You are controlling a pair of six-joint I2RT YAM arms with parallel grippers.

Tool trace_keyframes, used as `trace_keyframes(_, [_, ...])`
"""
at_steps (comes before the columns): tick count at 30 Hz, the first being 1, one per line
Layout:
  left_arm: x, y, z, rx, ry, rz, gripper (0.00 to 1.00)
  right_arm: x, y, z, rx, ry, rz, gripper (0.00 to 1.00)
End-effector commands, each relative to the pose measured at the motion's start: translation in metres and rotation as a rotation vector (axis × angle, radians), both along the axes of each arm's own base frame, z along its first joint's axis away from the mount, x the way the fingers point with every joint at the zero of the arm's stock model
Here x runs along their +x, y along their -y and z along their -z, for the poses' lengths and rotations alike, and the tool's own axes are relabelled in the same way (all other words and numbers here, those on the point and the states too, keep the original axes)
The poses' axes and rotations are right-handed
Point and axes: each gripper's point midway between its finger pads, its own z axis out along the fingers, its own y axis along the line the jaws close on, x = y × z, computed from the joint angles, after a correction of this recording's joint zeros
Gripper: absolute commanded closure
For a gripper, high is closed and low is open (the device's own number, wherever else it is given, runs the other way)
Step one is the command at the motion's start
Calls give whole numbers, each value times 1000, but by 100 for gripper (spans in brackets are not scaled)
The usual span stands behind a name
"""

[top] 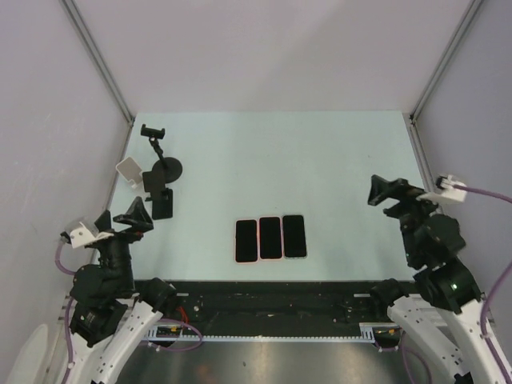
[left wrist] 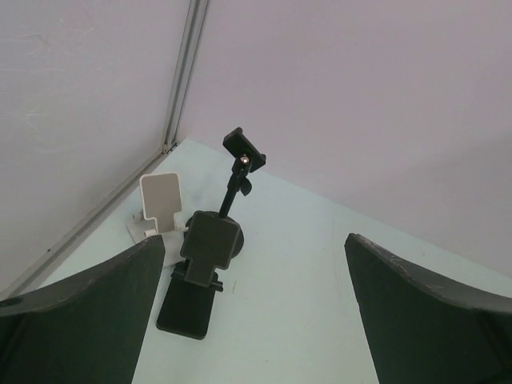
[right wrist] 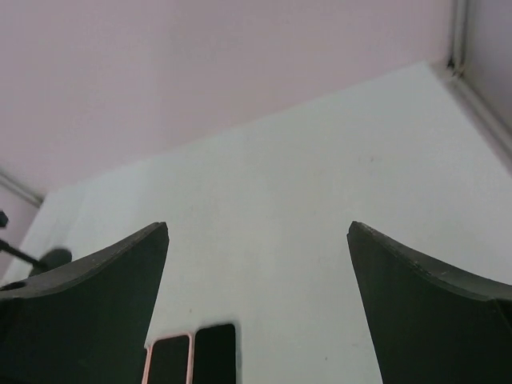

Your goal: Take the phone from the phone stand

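Centrally, near the front edge of the pale table (top: 336,160), three dark phones lie flat and face up in a tight row: the pink-rimmed phone (top: 246,240) on the left, the middle phone (top: 270,237), and the right-hand phone (top: 294,235). Their long sides are touching or nearly so. Each long axis runs from the near edge toward the far wall, and which end is the top cannot be told.

Well apart from them, at the table's left edge, stand three phone holders. The white stand (top: 130,173) is nearest the left wall, and the black folding stand (top: 160,196) is just beside it. The clamp stand (top: 166,169) has a round base, with a thin stem rising to a small clamp head at the far end. All three phones rest on the table surface, not in these holders.

The left gripper (top: 120,218) hovers near the folding stand with its fingers spread wide and nothing between them. The right gripper (top: 388,192) hovers over the table's right side, likewise spread wide.
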Motion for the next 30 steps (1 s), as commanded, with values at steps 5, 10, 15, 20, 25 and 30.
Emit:
trace_keyframes(5, [-53,-41,-48,-126,214,-71,0,-66,83,-62,-64,265,261,0])
trace_keyframes(10, [-45,-38,-37,-148,195,-81,0,-68,93,-43,-80,260,316,0])
trace_keyframes(15, [-35,-31,-24,-123,163,-73,0,-68,96,-29,-62,294,338,0])
trace_keyframes(20, [-29,-25,-18,-97,150,-63,0,-63,92,-26,-64,309,330,0])
trace_keyframes(25, [-29,-27,-19,-82,162,-92,0,-60,90,-27,-65,316,322,0])
trace_keyframes(30, [-28,-26,-20,-66,168,-92,0,-58,89,-26,-70,314,321,0])
